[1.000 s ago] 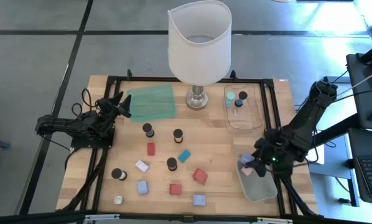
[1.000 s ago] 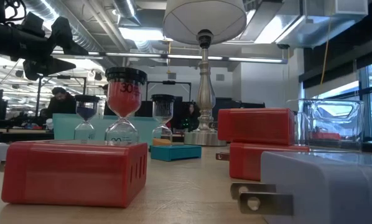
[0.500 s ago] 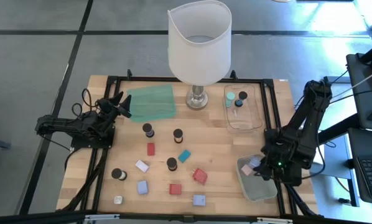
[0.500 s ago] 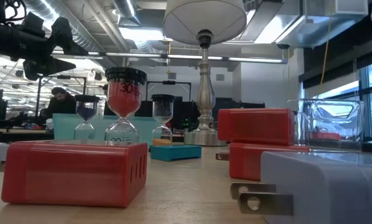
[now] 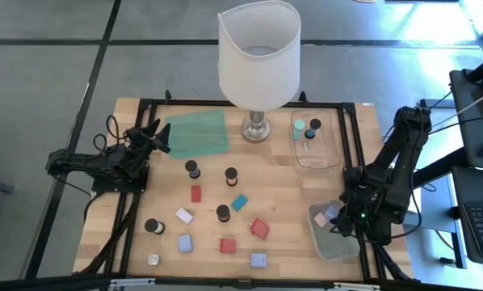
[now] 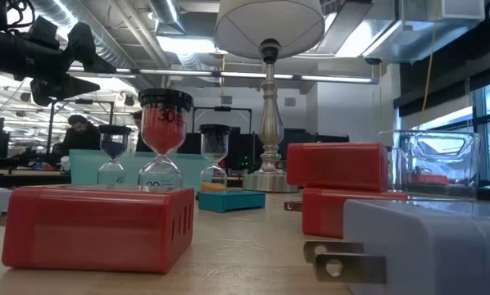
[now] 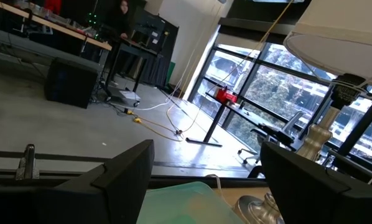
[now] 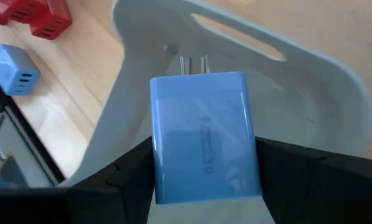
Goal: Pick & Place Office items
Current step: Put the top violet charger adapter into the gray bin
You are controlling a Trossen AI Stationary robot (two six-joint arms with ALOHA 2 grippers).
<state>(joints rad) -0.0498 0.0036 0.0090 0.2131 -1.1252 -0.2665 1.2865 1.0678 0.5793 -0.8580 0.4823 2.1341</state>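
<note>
My right gripper (image 5: 336,218) is shut on a blue plug block (image 8: 201,137) over the grey tray (image 5: 338,246) at the near right. A pink piece (image 5: 321,219) lies in that tray. On the wood lie several loose items: red blocks (image 5: 260,229), lavender blocks (image 5: 185,242), a teal block (image 5: 239,202) and dark-capped sand timers (image 5: 223,212). My left gripper (image 5: 159,133) is open and empty at the far left, beside the green mat (image 5: 197,133). My right gripper pinches the blue block between its two fingers by its two side faces (image 8: 158,180), at the end away from the prongs (image 8: 193,64). The fingers come from above, slanting down. The prongs point away from the gripper, toward the tray's inside.
A big white-shaded lamp (image 5: 258,56) stands at the far middle. A clear tray (image 5: 314,153) at the far right holds a teal cylinder (image 5: 299,127) and a dark-capped one (image 5: 315,125). A black frame (image 5: 350,137) runs around the table top.
My right gripper has carried the blue block a little toward the table's right and near edges, farther over the near-right tray. It has stayed shut on the block. The pink piece has stayed in the tray.
</note>
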